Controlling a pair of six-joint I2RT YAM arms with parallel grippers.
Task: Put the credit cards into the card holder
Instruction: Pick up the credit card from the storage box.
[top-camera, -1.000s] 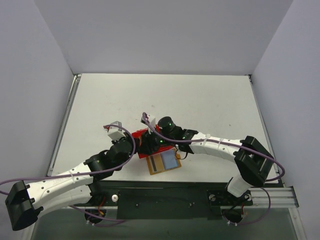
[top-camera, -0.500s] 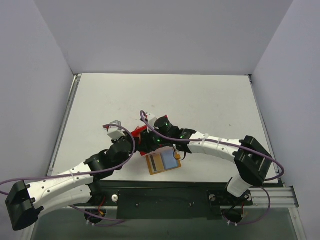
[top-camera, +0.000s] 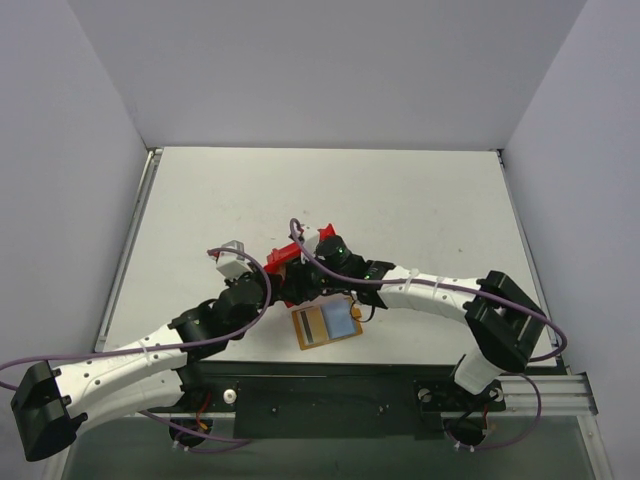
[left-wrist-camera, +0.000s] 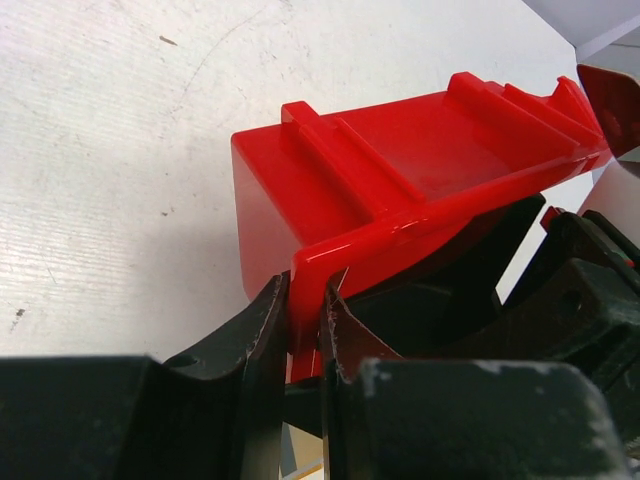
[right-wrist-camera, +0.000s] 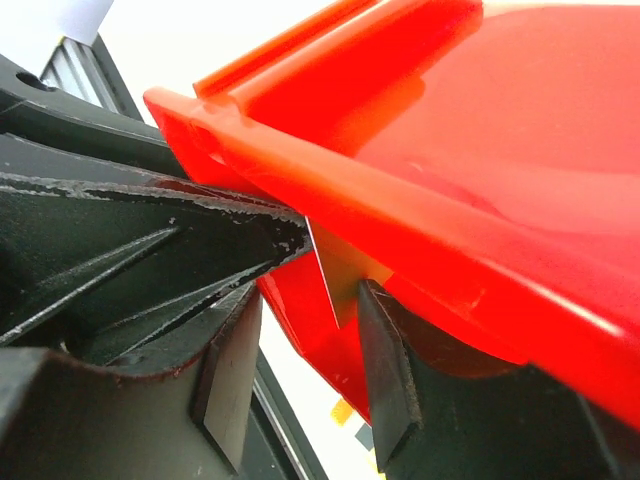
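Observation:
The card holder (top-camera: 327, 323) lies open on the table near the front edge, orange-tan with a light blue panel. A red plastic bin (top-camera: 283, 257) is tilted just behind it, between both arms. My left gripper (top-camera: 270, 287) is shut on the bin's rim (left-wrist-camera: 305, 290); the bin (left-wrist-camera: 400, 170) fills that view. My right gripper (top-camera: 303, 285) reaches under the bin's edge (right-wrist-camera: 420, 200), jaws apart (right-wrist-camera: 305, 385). One tan credit card corner (right-wrist-camera: 338, 272) pokes out below the rim, against the right finger (right-wrist-camera: 385, 380). Other cards are hidden.
The two arms crowd together over the bin near the table's front edge. The black mounting rail (top-camera: 330, 395) runs just in front of the card holder. Grey walls enclose the table on three sides.
The red bin has been lifted and tilted, now showing farther back between the arms. My right gripper has turned a little but hardly moved across. The card holder has not moved.

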